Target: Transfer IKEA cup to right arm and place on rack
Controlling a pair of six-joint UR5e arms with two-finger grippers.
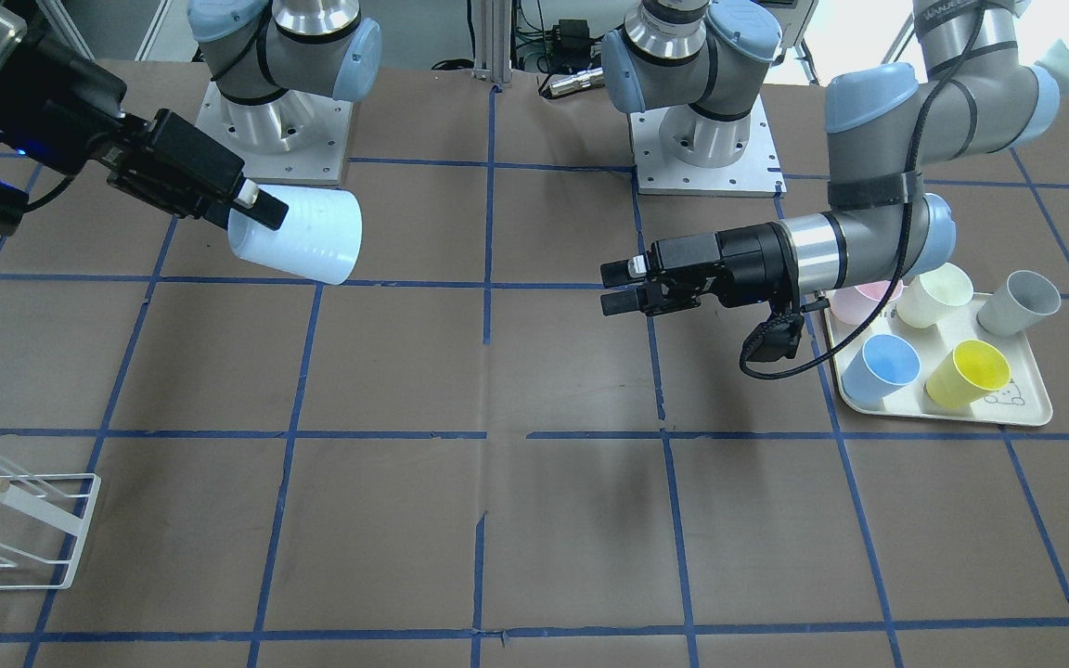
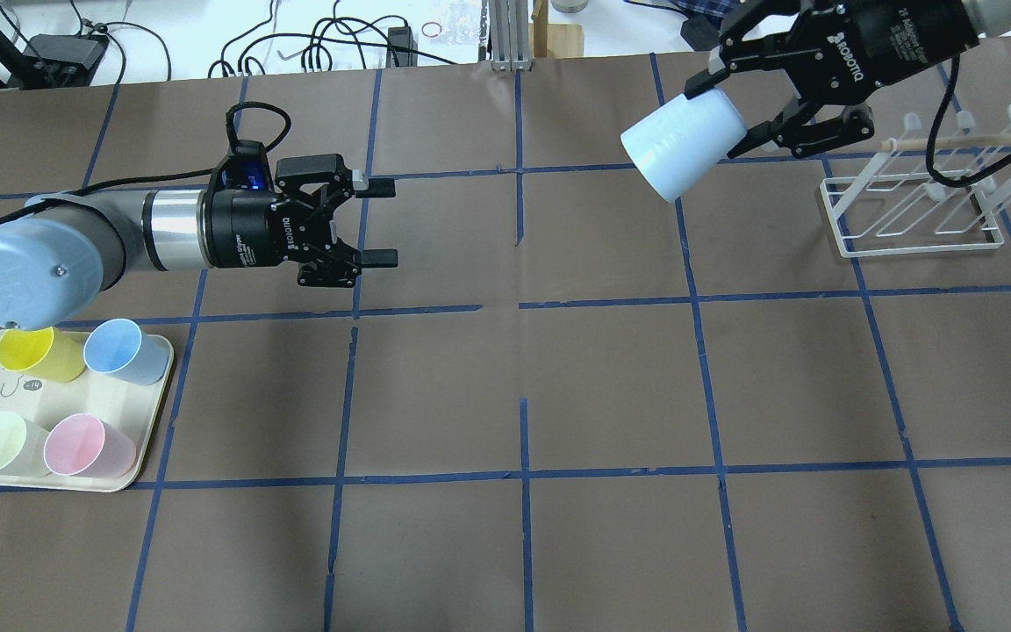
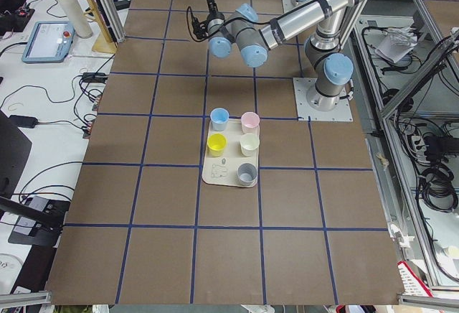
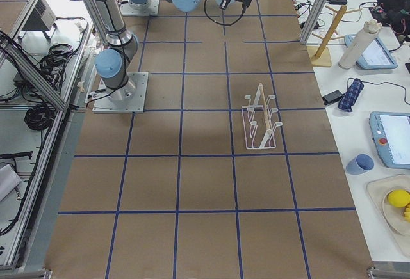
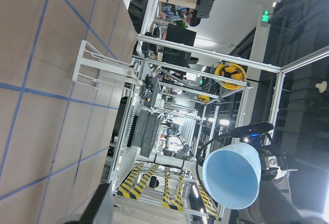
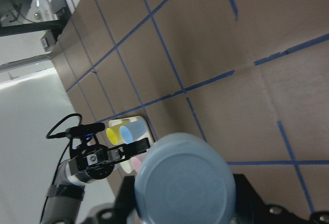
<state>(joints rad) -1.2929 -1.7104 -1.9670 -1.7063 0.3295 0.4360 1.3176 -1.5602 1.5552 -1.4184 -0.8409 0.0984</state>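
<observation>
Two grippers, one rack, one tray, six cups. Right gripper is clamping both fingers on the IKEA cup, holding it tilted in the air just beside the rack, mouth pointing away from the rack. Left gripper is hovering empty, jaws wide apart, well apart from the rack. Five other cups are standing on the tray, farthest from the rack.

Overhead: tray carrying cups sits on tabletop, left edge. Left tool above tabletop, just beyond tray. Rack far right. IKEA cup aloft in right tool, left of rack, well apart from left tool.
</observation>
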